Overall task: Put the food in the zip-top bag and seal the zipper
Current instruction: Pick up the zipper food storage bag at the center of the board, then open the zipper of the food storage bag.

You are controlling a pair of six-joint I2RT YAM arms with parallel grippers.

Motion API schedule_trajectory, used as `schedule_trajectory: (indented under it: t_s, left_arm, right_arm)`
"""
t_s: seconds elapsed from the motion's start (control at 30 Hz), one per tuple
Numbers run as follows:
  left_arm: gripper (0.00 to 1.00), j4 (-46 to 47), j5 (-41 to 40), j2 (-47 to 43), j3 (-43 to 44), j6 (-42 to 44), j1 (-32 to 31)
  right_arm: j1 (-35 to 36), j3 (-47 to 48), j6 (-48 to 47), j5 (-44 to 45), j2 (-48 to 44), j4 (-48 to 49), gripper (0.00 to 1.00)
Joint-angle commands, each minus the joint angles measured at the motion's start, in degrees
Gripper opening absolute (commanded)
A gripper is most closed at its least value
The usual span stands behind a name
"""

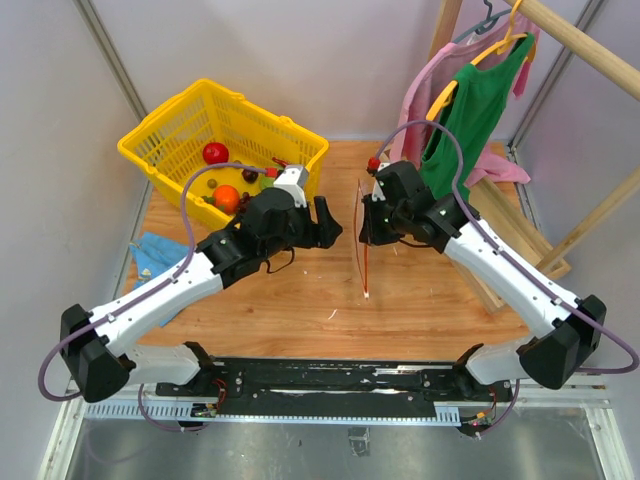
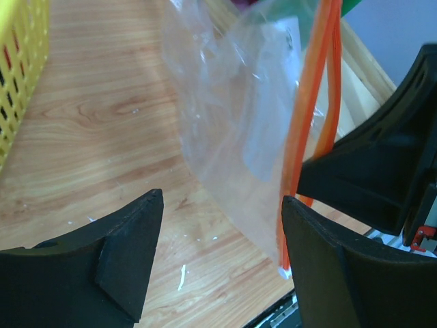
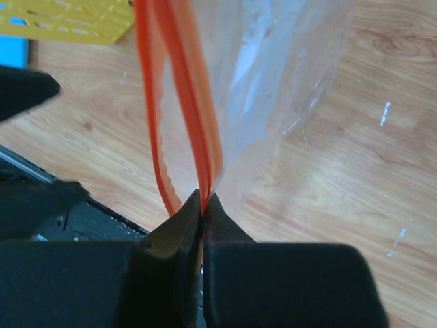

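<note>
The clear zip-top bag (image 2: 232,102) hangs upright over the middle of the table. Its red-orange zipper (image 1: 363,240) runs top to bottom, with the white tab (image 2: 285,272) at the low end. My right gripper (image 3: 203,199) is shut on one strip of the zipper (image 3: 198,102); the other strip bows away, so the mouth gapes. My left gripper (image 1: 325,222) is open and empty, just left of the bag, its jaws apart in the left wrist view (image 2: 222,229). The red fruit (image 1: 215,153), orange (image 1: 227,198) and dark grapes (image 1: 250,175) lie in the yellow basket (image 1: 180,115).
A blue cloth (image 1: 150,250) lies left of the left arm. A green top (image 1: 470,110) and a pink garment (image 1: 420,95) hang on a wooden rack (image 1: 520,240) at the back right. The black base rail (image 1: 330,380) runs along the near edge.
</note>
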Motion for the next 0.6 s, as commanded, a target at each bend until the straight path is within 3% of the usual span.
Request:
schedule_trajectory:
  t_s: [0.0,0.17,0.43,0.57]
  left_arm:
    - [0.74,3.8,1.4,1.9,-0.6,-1.5,-1.3]
    - [0.74,6.1,2.3,3.6,-0.8,-1.8,-1.9]
    - [0.74,9.0,-3.7,5.1,-1.3,-2.4,-2.1]
    - [0.68,8.0,-6.5,7.3,-0.6,-1.4,-2.1]
  right_arm:
    - [-1.9,-1.0,2.7,-4.2,1.0,5.8,0.01]
    - [-2.5,-2.7,4.7,-6.9,1.7,9.1,0.01]
    - [-2.5,-2.9,5.3,-8.5,2.2,9.8,0.01]
    - [-2.6,-3.2,5.4,-8.4,1.6,9.8,0.01]
